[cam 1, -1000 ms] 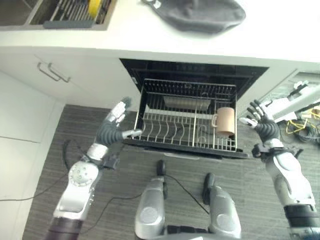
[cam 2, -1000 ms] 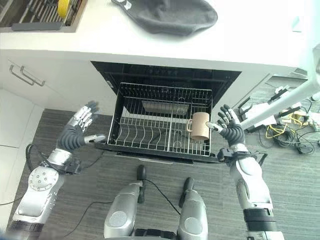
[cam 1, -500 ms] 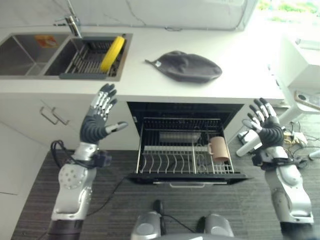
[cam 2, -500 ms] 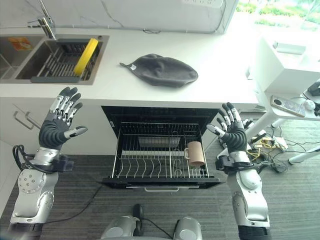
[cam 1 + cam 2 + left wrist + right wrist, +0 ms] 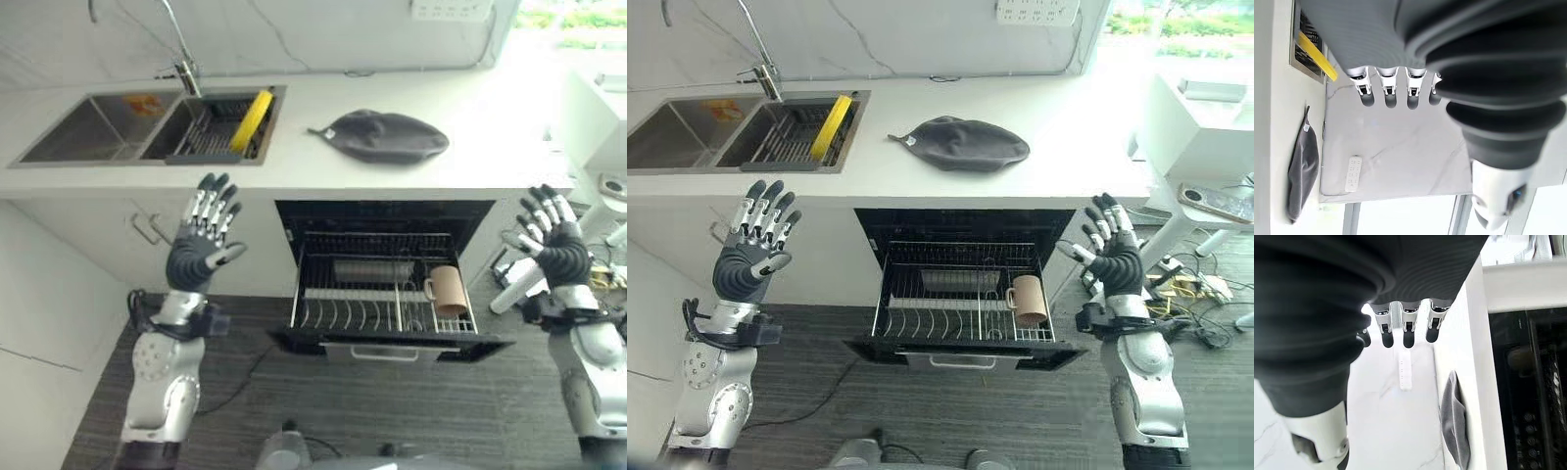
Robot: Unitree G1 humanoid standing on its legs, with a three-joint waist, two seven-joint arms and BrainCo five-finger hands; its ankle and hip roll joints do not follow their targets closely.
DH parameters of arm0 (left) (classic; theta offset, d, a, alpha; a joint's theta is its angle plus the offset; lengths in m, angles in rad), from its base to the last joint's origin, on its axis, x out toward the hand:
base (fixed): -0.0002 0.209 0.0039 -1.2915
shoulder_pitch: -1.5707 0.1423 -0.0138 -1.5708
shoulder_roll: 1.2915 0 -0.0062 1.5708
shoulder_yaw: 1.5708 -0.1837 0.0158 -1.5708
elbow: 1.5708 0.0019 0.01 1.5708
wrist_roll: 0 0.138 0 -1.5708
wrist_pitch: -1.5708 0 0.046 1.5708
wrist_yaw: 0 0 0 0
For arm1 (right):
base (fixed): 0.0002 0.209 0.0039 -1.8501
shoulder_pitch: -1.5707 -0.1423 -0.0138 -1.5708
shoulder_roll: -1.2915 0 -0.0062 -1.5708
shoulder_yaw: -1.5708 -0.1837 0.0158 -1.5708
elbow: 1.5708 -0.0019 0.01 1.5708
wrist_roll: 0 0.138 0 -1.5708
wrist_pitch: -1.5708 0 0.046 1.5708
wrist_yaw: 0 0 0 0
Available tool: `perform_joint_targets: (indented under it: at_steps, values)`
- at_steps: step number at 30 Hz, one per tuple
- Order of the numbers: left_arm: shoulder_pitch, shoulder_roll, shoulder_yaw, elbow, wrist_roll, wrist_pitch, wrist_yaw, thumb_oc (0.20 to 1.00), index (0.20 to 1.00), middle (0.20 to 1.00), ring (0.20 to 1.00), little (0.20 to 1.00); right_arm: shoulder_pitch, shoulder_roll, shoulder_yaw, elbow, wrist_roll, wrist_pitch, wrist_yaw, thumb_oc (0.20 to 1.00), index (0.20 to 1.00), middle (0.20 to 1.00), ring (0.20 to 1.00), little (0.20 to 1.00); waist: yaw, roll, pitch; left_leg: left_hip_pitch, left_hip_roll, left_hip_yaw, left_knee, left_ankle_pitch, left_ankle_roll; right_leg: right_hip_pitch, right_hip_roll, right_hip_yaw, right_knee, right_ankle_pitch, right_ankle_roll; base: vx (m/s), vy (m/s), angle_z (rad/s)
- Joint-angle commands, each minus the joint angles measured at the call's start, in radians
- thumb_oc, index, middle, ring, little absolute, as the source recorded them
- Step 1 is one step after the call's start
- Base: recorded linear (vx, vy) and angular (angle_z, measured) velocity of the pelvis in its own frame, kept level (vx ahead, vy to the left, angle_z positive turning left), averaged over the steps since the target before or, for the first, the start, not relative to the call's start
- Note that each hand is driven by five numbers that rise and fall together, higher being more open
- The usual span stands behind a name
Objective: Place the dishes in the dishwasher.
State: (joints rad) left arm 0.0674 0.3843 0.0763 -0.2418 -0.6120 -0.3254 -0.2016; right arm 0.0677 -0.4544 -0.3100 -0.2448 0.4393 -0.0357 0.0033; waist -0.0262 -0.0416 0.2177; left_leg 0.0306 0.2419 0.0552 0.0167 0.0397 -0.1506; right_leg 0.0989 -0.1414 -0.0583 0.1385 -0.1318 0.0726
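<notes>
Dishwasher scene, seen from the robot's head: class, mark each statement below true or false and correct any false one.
1. A tan mug stands in the pulled-out dishwasher rack. True.
2. The left hand is curled round a plate. False: its fingers are spread and it holds nothing.
3. A dark grey cloth lies on the white countertop. True.
4. The yellow item lies in the dishwasher rack. False: it rests in the drainer basket in the sink.
5. The right hand is open, raised beside the dishwasher. True.
</notes>
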Motion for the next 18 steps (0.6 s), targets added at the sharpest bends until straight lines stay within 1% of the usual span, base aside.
perform_joint_targets:
  at_steps: [1,2,3,4,5,6,7,8,9,10,11,12,13,14,15,18]
  values:
    - [0.04,0.022,0.033,-0.086,-0.009,-0.083,-0.009,1.0,1.0,1.0,1.0,1.0,-0.071,-0.041,0.04,-0.066,0.011,-0.05,0.0,1.0,1.0,1.0,1.0,1.0,-0.01,0.035,-0.016,-0.011,-0.007,0.052,0.084,-0.047,0.018,-0.02,-0.022,-0.092,-0.036,0.021,0.018,0.0,1.081,-0.05]
    - [0.019,0.031,0.027,-0.076,-0.015,-0.083,-0.011,1.0,1.0,1.0,1.0,1.0,-0.083,-0.033,0.037,-0.061,0.0,-0.054,-0.006,1.0,1.0,1.0,1.0,1.0,-0.023,0.043,-0.013,0.004,-0.017,0.089,0.076,-0.065,0.016,-0.042,-0.084,-0.105,-0.027,0.049,0.069,0.01,1.105,-0.29]
    - [0.011,0.033,0.03,-0.071,-0.032,-0.07,-0.02,1.0,1.0,1.0,1.0,1.0,-0.08,-0.021,0.037,-0.06,-0.001,-0.058,-0.007,1.0,1.0,1.0,1.0,1.0,-0.023,0.041,-0.012,0.004,-0.033,0.093,0.077,-0.074,0.02,-0.046,-0.109,-0.104,-0.027,0.065,0.091,0.02,0.913,-0.03]
    - [0.001,0.037,0.036,-0.066,-0.05,-0.05,-0.038,1.0,1.0,1.0,1.0,1.0,-0.067,-0.003,0.032,-0.066,0.006,-0.06,-0.01,1.0,1.0,1.0,1.0,1.0,-0.017,0.032,-0.013,-0.006,-0.067,0.087,0.088,-0.092,0.034,-0.045,-0.147,-0.102,-0.03,0.093,0.116,0.05,0.621,0.08]
    - [-0.012,0.04,0.039,-0.062,-0.044,-0.035,-0.06,1.0,1.0,1.0,1.0,1.0,-0.051,0.02,0.033,-0.077,0.009,-0.069,-0.02,1.0,1.0,1.0,1.0,1.0,-0.014,0.022,-0.01,-0.003,-0.109,0.084,0.083,-0.109,0.053,-0.064,-0.194,-0.105,-0.008,0.161,0.126,0.07,0.656,0.23]
    - [-0.013,0.041,0.041,-0.061,-0.015,-0.034,-0.069,1.0,1.0,1.0,1.0,1.0,-0.041,0.041,0.038,-0.089,0.006,-0.068,-0.022,1.0,1.0,1.0,1.0,1.0,-0.008,0.016,-0.008,0.008,-0.138,0.092,0.07,-0.118,0.07,-0.09,-0.228,-0.116,0.028,0.217,0.129,0.08,0.564,0.12]
    - [-0.01,0.043,0.038,-0.063,0.004,-0.039,-0.058,1.0,1.0,1.0,1.0,1.0,-0.038,0.053,0.046,-0.094,-0.001,-0.064,-0.019,1.0,1.0,1.0,1.0,1.0,-0.003,0.017,-0.006,0.017,-0.15,0.101,0.06,-0.123,0.083,-0.11,-0.243,-0.132,0.062,0.247,0.132,0.04,0.426,-0.02]
    - [-0.007,0.046,0.04,-0.066,0.007,-0.04,-0.053,1.0,1.0,1.0,1.0,1.0,-0.04,0.056,0.051,-0.094,-0.004,-0.059,-0.017,1.0,1.0,1.0,1.0,1.0,0.004,0.02,-0.006,0.021,-0.156,0.109,0.054,-0.124,0.089,-0.114,-0.248,-0.152,0.077,0.249,0.129,0.04,0.53,0.08]
    - [-0.003,0.045,0.054,-0.078,-0.01,-0.023,-0.05,1.0,1.0,1.0,1.0,1.0,-0.058,0.067,0.074,-0.093,-0.019,-0.045,-0.022,1.0,1.0,1.0,1.0,1.0,0.024,0.035,-0.011,0.038,-0.169,0.131,0.016,-0.119,0.107,-0.116,-0.22,-0.193,0.121,0.217,0.122,0.06,0.576,-0.14]
    - [-0.016,0.056,0.056,-0.07,-0.023,-0.013,-0.057,1.0,1.0,1.0,1.0,1.0,-0.058,0.065,0.083,-0.095,-0.019,-0.043,-0.044,1.0,1.0,1.0,1.0,1.0,0.021,0.04,-0.017,0.045,-0.186,0.129,-0.018,-0.109,0.125,-0.116,-0.135,-0.184,0.143,0.155,0.108,0.09,0.581,-0.34]
    - [-0.024,0.058,0.052,-0.068,-0.035,-0.002,-0.062,1.0,1.0,1.0,1.0,1.0,-0.045,0.055,0.077,-0.097,-0.013,-0.046,-0.055,1.0,1.0,1.0,1.0,1.0,0.014,0.036,-0.021,0.045,-0.203,0.113,-0.028,-0.104,0.137,-0.117,-0.062,-0.166,0.147,0.113,0.094,0.11,0.337,-0.39]
    - [-0.026,0.054,0.044,-0.067,-0.045,0.008,-0.067,1.0,1.0,1.0,1.0,1.0,-0.029,0.048,0.067,-0.094,0.003,-0.059,-0.063,1.0,1.0,1.0,1.0,1.0,0.004,0.028,-0.027,0.051,-0.222,0.097,-0.041,-0.1,0.147,-0.117,0.012,-0.156,0.139,0.076,0.074,0.14,0.167,-0.05]
    - [-0.028,0.052,0.03,-0.064,-0.049,0.013,-0.071,1.0,1.0,1.0,1.0,1.0,-0.017,0.034,0.052,-0.085,0.03,-0.068,-0.068,1.0,1.0,1.0,1.0,1.0,-0.01,0.02,-0.031,0.059,-0.239,0.078,-0.05,-0.095,0.152,-0.109,0.066,-0.12,0.106,0.064,0.051,0.15,0.067,0.53]
    - [-0.03,0.048,0.023,-0.065,-0.051,0.018,-0.075,1.0,1.0,1.0,1.0,1.0,-0.011,0.03,0.046,-0.081,0.044,-0.073,-0.063,1.0,1.0,1.0,1.0,1.0,-0.017,0.018,-0.034,0.065,-0.246,0.07,-0.055,-0.092,0.151,-0.099,0.092,-0.103,0.072,0.061,0.038,0.15,-0.041,0.87]
    - [-0.036,0.041,0.009,-0.061,-0.042,0.02,-0.078,1.0,1.0,1.0,1.0,1.0,-0.009,0.029,0.049,-0.077,0.048,-0.077,-0.055,1.0,1.0,1.0,1.0,1.0,-0.026,0.016,-0.038,0.073,-0.258,0.06,-0.063,-0.09,0.152,-0.095,0.111,-0.081,0.029,0.071,0.031,0.11,-0.086,0.6]
    - [-0.05,0.035,-0.012,-0.046,-0.034,0.014,-0.074,1.0,1.0,1.0,1.0,1.0,-0.014,0.031,0.067,-0.071,0.036,-0.081,-0.052,1.0,1.0,1.0,1.0,1.0,-0.031,0.02,-0.051,0.072,-0.266,0.058,-0.058,-0.088,0.151,-0.073,0.122,-0.064,-0.018,0.069,0.022,0.06,-0.121,-0.13]
